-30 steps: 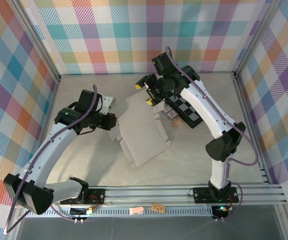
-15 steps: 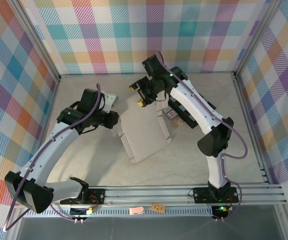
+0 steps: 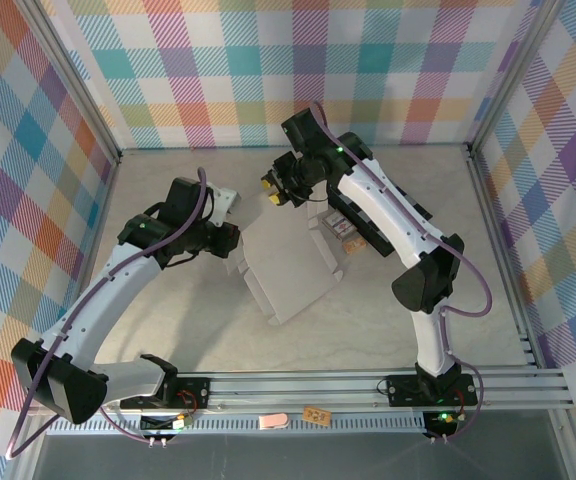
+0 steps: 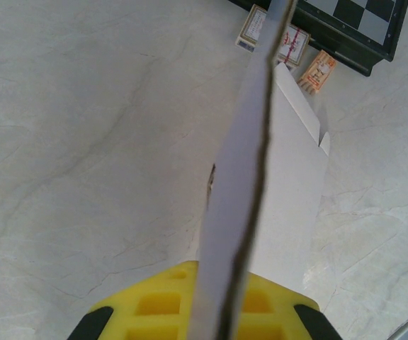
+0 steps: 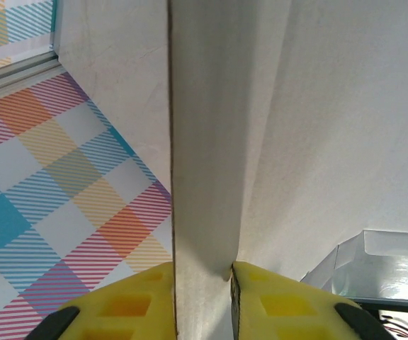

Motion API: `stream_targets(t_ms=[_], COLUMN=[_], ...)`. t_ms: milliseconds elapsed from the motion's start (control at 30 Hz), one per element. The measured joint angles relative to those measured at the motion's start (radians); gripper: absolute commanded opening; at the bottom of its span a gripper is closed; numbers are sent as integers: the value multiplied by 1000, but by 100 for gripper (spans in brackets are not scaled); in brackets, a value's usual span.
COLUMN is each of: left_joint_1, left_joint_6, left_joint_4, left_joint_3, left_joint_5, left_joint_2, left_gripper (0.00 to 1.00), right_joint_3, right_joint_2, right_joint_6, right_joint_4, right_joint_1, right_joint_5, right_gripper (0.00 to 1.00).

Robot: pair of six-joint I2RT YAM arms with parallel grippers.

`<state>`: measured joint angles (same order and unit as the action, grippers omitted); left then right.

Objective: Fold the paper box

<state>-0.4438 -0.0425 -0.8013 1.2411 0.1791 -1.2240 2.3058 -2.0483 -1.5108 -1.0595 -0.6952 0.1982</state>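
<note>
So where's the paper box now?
Top view, mid-table: the paper box is between the left gripper and right gripper, left of the checkerboard.

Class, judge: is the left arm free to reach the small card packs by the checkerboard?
Probably not: the left gripper is shut on the paper box, whose sheet lies between it and the card packs.

Our left arm (image 3: 98, 300) curves up from its base at the near left and reaches to the right. The left gripper (image 3: 230, 243) is squeezed tight on the left edge of the paper box (image 3: 288, 265). Our right arm (image 3: 388, 215) stretches far back, then bends to the left. The right gripper (image 3: 275, 190) has its yellow pads (image 5: 129, 301) part open on both sides of a flap at the far edge.
</note>
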Motion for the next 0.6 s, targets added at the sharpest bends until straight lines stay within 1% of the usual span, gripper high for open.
stream_targets(t_ms=[333, 600], left_joint_1=[0, -1], left_joint_6=[0, 0], left_joint_4=[0, 0], left_joint_3=[-1, -1], left_joint_5=[-9, -9], left_joint_2=[0, 0], left_gripper=[0, 0], right_joint_3=[-6, -10], right_joint_2=[0, 0], right_joint_6=[0, 0], right_joint_4=[7, 10], right_joint_1=[0, -1], right_joint_5=[0, -18], right_gripper=[24, 19])
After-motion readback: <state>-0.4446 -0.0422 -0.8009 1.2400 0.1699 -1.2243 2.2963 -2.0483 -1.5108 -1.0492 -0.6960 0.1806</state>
